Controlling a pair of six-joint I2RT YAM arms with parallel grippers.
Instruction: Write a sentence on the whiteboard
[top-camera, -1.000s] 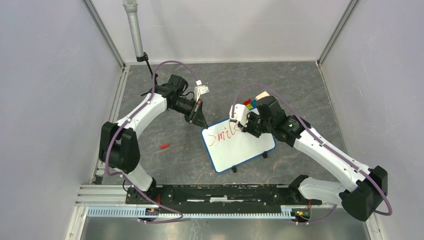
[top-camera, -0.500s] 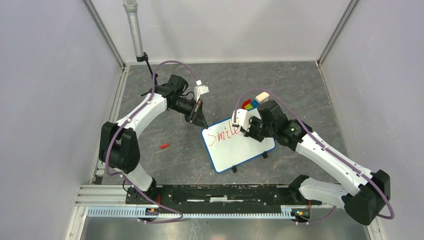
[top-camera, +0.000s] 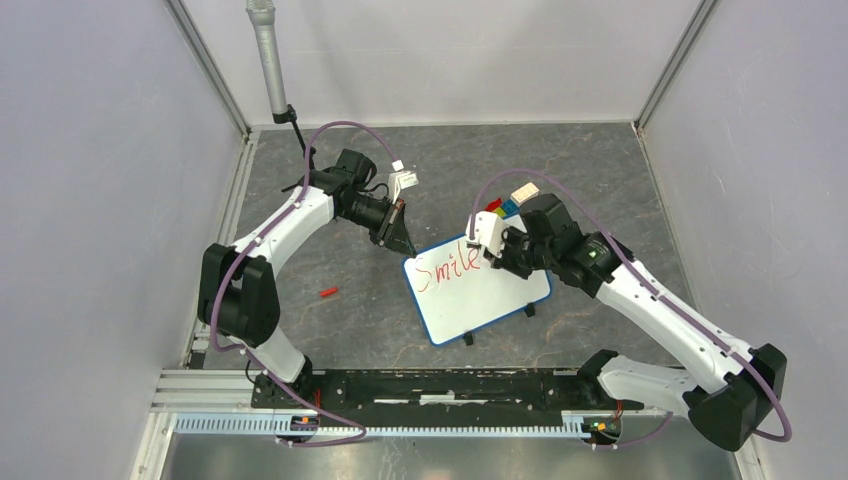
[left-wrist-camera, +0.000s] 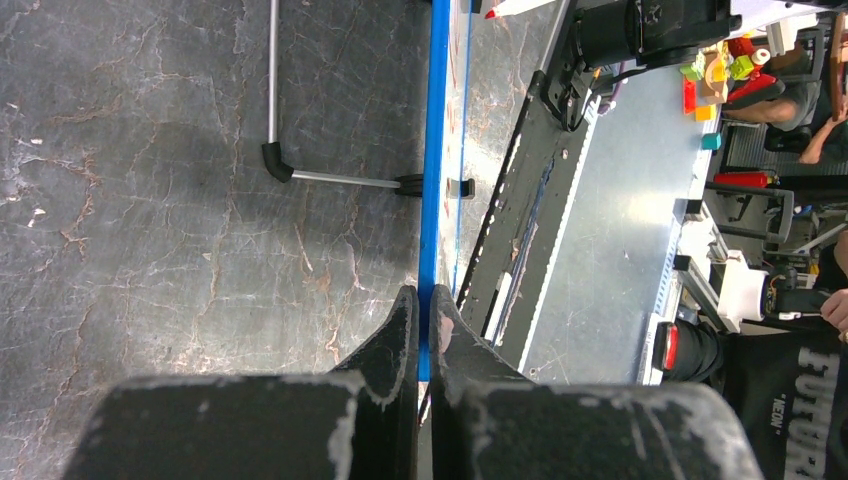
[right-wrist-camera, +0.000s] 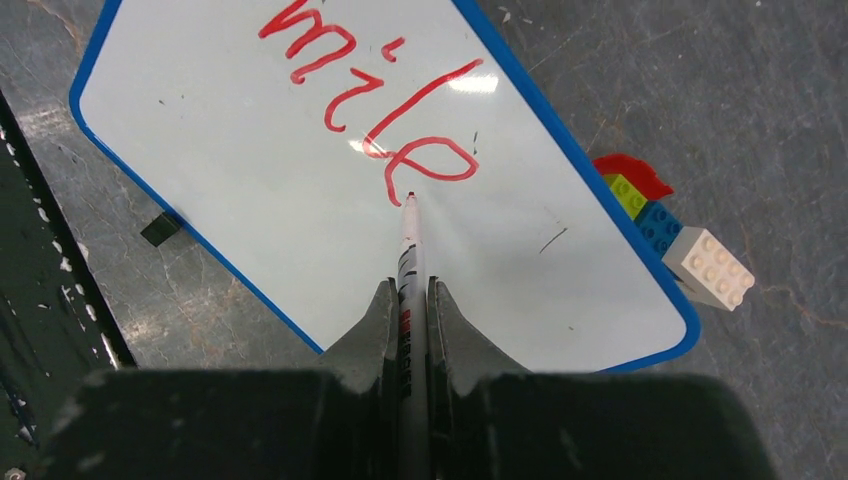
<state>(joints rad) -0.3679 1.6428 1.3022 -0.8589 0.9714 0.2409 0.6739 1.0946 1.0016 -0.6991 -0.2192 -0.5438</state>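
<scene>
Shifted rightward over the whiteboard (top-camera: 480, 300) since a second ago with the right jaws, baring the sentence (top-camera: 447, 268) as far as a red "Smile" along its far edge. Sits askew at mid-bench (top-camera: 340, 330), pinched at its far-left blue rim by the left jaws; held tight in the right jaws, a red marker (right-wrist-camera: 409, 235), tip at the final "e". Just beyond the board's far right corner, toy bricks (right-wrist-camera: 680, 255).
</scene>
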